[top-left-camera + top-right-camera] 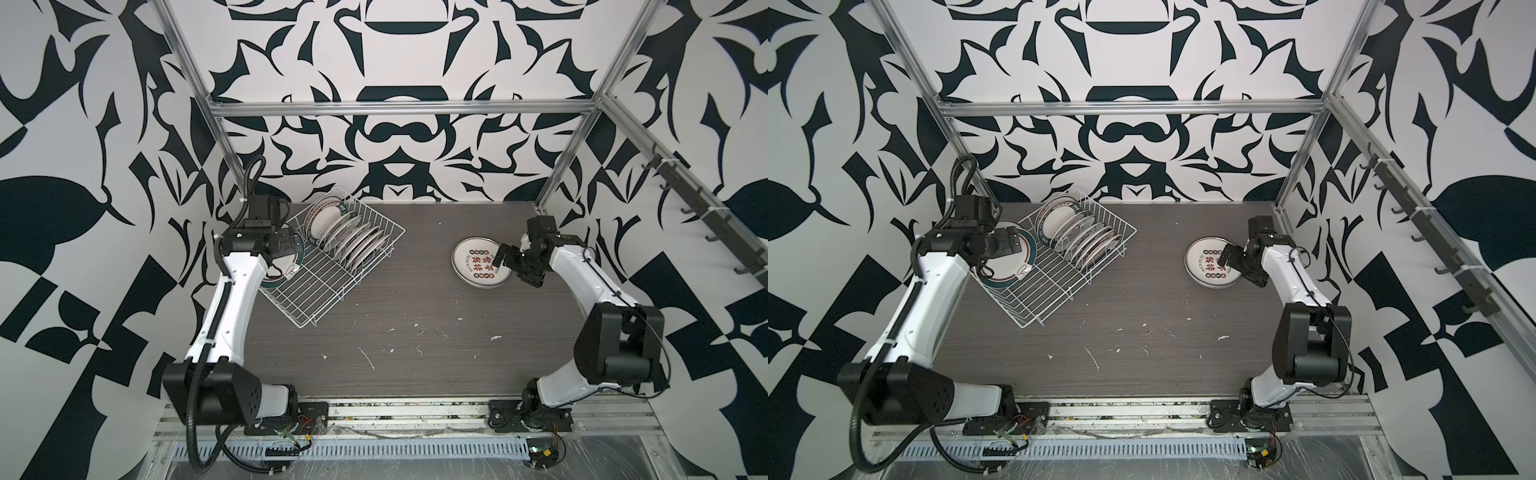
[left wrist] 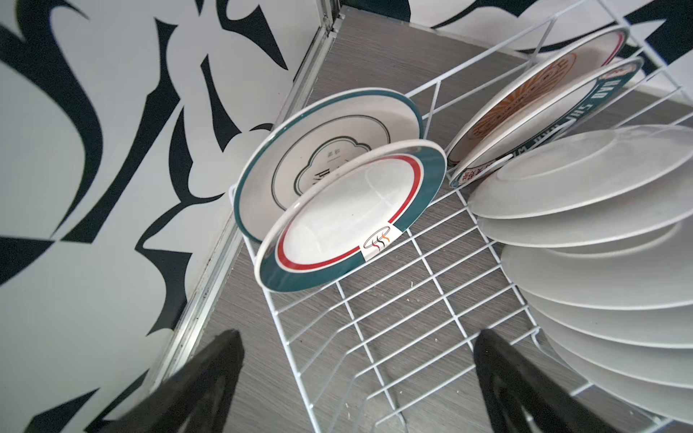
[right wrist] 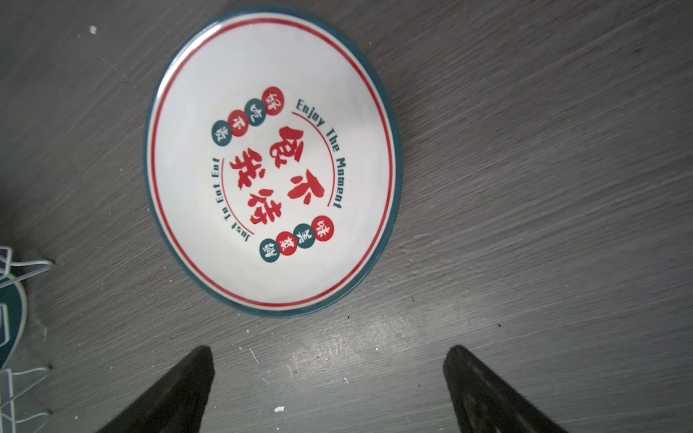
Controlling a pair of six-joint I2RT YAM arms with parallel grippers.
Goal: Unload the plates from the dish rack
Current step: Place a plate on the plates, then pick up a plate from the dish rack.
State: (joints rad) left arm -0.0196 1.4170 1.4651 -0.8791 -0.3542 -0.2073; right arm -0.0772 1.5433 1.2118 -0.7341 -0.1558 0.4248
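Left wrist view: the left gripper [image 2: 358, 333] gapes empty at the dish rack [image 2: 375, 318], where teal-rimmed plates [image 2: 348, 210] lean. Right wrist view: the right gripper [image 3: 330, 348] is spread wide, empty, near a printed plate [image 3: 273, 165] flat on the table [image 3: 525, 187]. In both top views, dish rack [image 1: 328, 291] and printed plate [image 1: 473, 262] lie well apart.

Scuffed wood-grain table [image 1: 415, 328], black-and-white patterned walls [image 1: 83, 124], hook rail [image 1: 706, 214]
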